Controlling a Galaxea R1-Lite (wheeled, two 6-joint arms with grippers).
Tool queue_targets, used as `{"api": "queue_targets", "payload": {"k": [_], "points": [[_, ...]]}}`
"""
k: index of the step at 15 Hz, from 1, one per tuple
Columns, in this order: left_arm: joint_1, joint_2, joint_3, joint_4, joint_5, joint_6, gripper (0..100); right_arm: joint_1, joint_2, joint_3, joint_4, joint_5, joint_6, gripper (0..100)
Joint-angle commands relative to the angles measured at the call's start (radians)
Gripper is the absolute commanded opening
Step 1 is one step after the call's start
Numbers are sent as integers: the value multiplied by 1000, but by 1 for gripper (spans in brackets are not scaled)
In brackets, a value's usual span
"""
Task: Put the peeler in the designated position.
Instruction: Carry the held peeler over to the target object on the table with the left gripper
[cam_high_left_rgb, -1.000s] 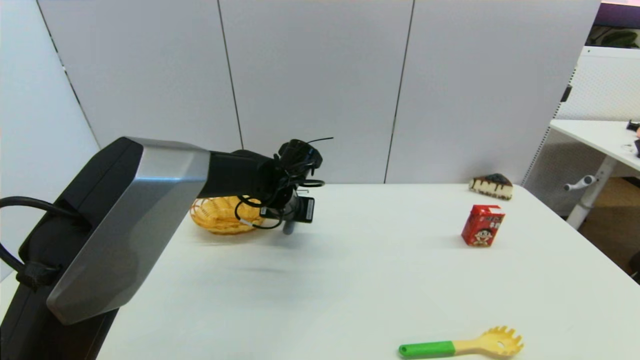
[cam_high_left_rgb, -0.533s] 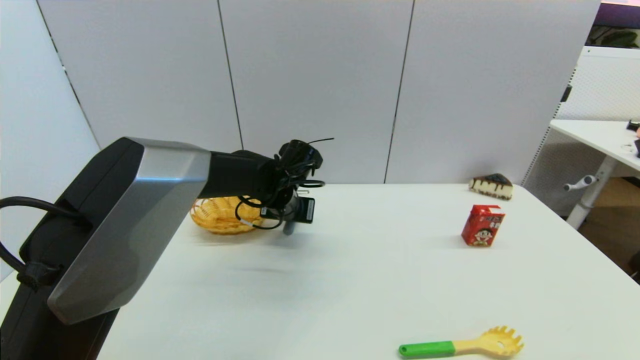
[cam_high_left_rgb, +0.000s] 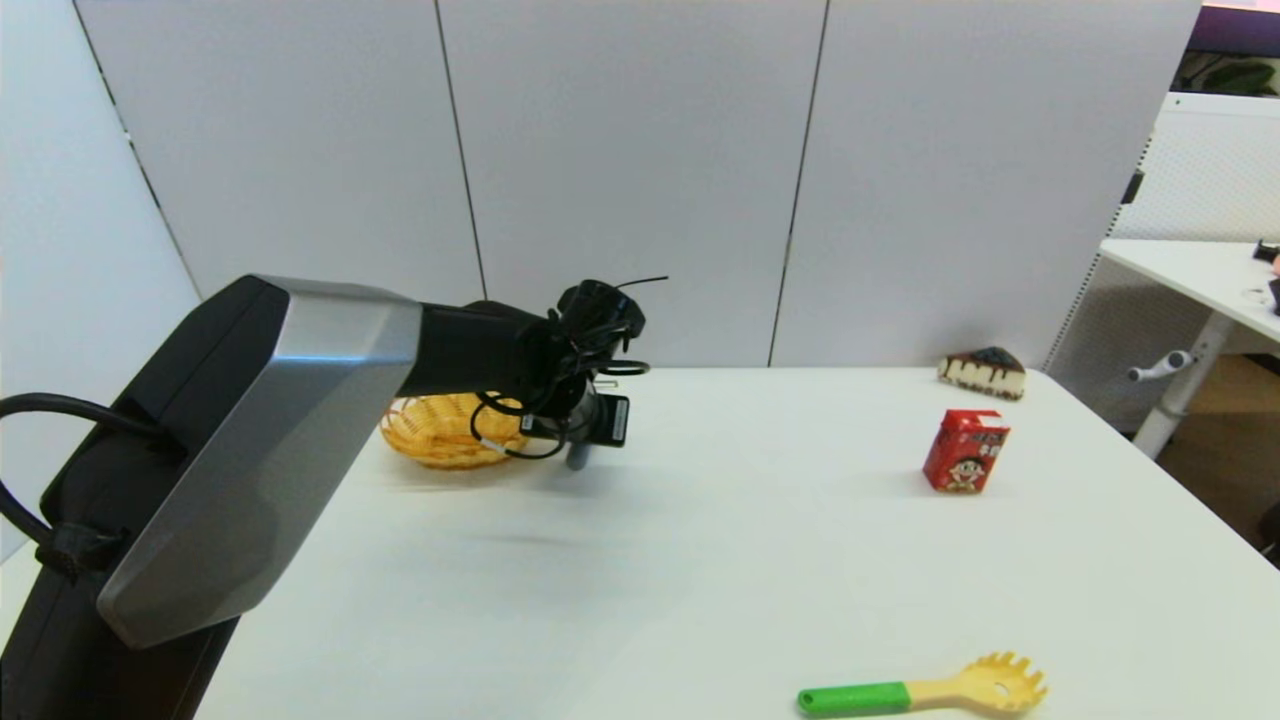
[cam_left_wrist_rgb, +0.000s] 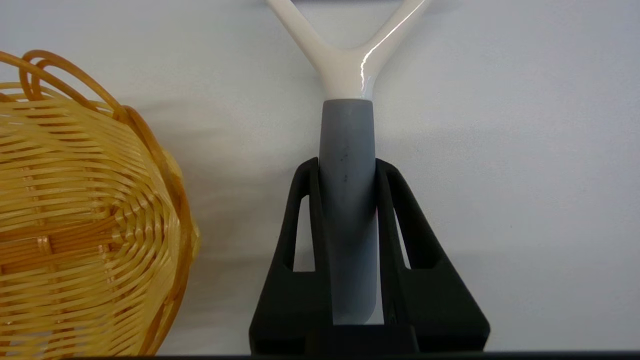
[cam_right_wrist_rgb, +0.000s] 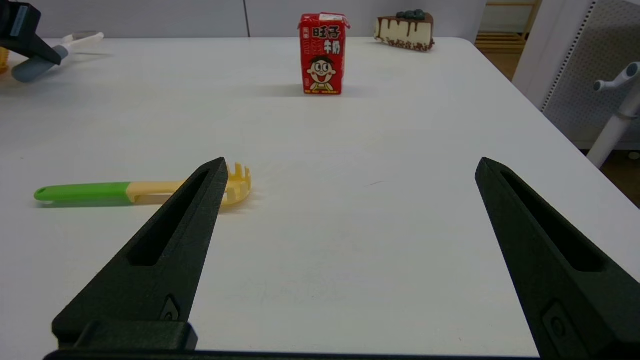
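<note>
Smooth grey-handled peeler (cam_left_wrist_rgb: 346, 165) in left gripper (cam_left_wrist_rgb: 346, 172)

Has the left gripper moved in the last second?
No. The left gripper, shut on the peeler, sits in the same place beside the basket as before.

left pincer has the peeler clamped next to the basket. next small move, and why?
Probably open the left pincer to let it go. The left pincer is shut on the peeler, whose handle lies low over the table, close beside the wicker basket; opening should leave it there.
</note>
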Motion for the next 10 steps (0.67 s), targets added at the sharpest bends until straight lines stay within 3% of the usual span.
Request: {"api": "queue_targets", "payload": {"k": [1,10], "points": [[0,1,0,2,4,-1,100,0,1,0,0,0,0,100],[-1,-18,-1,2,2,5,100,0,1,0,0,0,0,100]]}}
